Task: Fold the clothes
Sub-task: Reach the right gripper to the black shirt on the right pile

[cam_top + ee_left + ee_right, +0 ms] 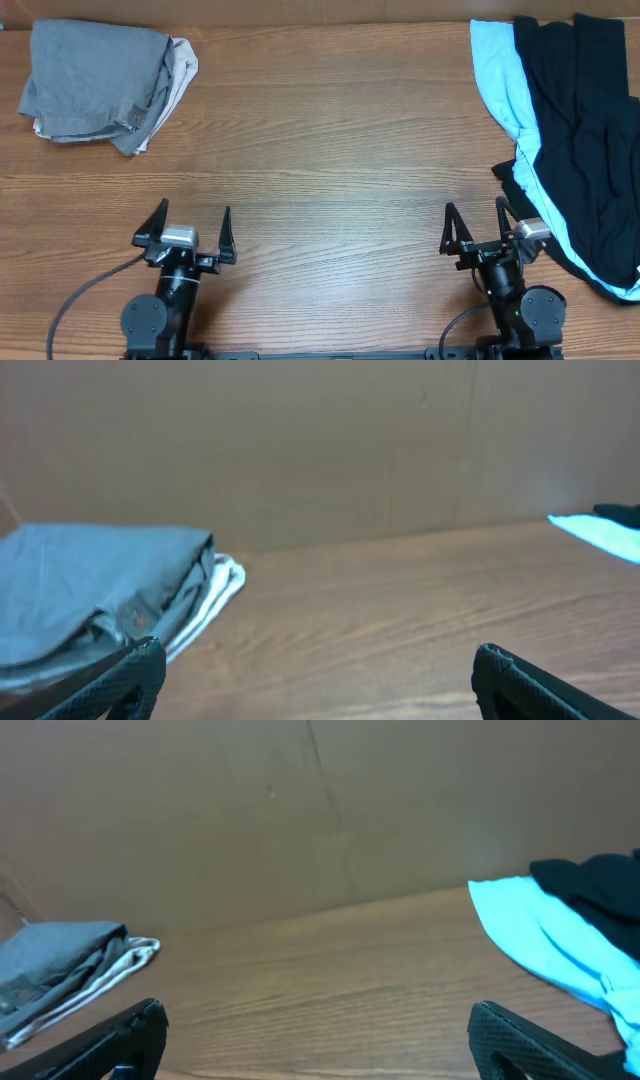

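A heap of unfolded clothes lies at the right edge of the table: black garments (590, 140) on top of a light blue one (500, 80). They also show in the right wrist view, black (600, 890) over light blue (540, 945). A folded stack, a grey garment (90, 80) on a beige one (182, 75), sits at the far left; it shows in the left wrist view (90, 590). My left gripper (193, 228) is open and empty near the front edge. My right gripper (475, 226) is open and empty just left of the heap.
The wooden table (330, 150) runs between the two piles. A brown cardboard wall (320, 450) stands behind the table's far edge. Cables trail from both arm bases at the front.
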Controlling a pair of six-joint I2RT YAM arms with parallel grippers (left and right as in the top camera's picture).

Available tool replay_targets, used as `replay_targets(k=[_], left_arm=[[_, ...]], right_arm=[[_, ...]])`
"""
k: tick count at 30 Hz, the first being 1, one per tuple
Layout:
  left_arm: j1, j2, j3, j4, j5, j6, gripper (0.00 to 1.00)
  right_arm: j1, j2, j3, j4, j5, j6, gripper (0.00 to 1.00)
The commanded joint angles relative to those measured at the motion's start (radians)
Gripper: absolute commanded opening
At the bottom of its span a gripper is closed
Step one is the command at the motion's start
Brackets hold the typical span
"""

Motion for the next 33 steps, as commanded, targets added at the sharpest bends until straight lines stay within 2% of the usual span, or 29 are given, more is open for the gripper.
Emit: replay_targets(k=[1, 5, 9, 14, 22, 24, 27, 33], left_arm=[[-0.006, 0.152, 0.136, -0.018, 0.038, 0.016, 1.0], [-0.006, 0.322, 0.263, -0.026, 0.093, 0.017, 1.0], [-0.006, 0.499, 0.454, -0.111, 0.118, 0.017, 1.0], [-0.006, 0.7, 0.729, -0.306, 0.142, 0.058, 1.0], [-0.006, 0.999, 1.133, -0.687, 0.15, 0.22, 1.0], [-0.006, 1.062, 1.189, -0.747, 0.151, 0.219, 1.0], [-0.006, 1.127, 1.203, -0.75, 0.151, 0.219, 1.0], [-0.006, 1.293, 1.203, -0.727, 0.179, 0.194, 1.0]], right_arm=[[-0.007, -0.011, 0.113, -0.051, -0.016, 0.002, 1.0], [-0.007, 0.016, 0.209, -0.116, -0.015, -0.002, 1.0], [-0.007, 0.109, 0.347, -0.186, -0.015, -0.002, 1.0], [-0.007, 0.314, 0.562, -0.323, -0.011, -0.002, 1.0], [-0.007, 0.752, 0.949, -0.621, -0.008, -0.006, 1.0], [-0.007, 0.867, 1.044, -0.7, -0.008, -0.042, 1.0], [-0.007, 1.028, 1.158, -0.771, -0.008, -0.087, 1.0], [-0.008, 1.252, 1.203, -0.717, -0.008, -0.084, 1.0]])
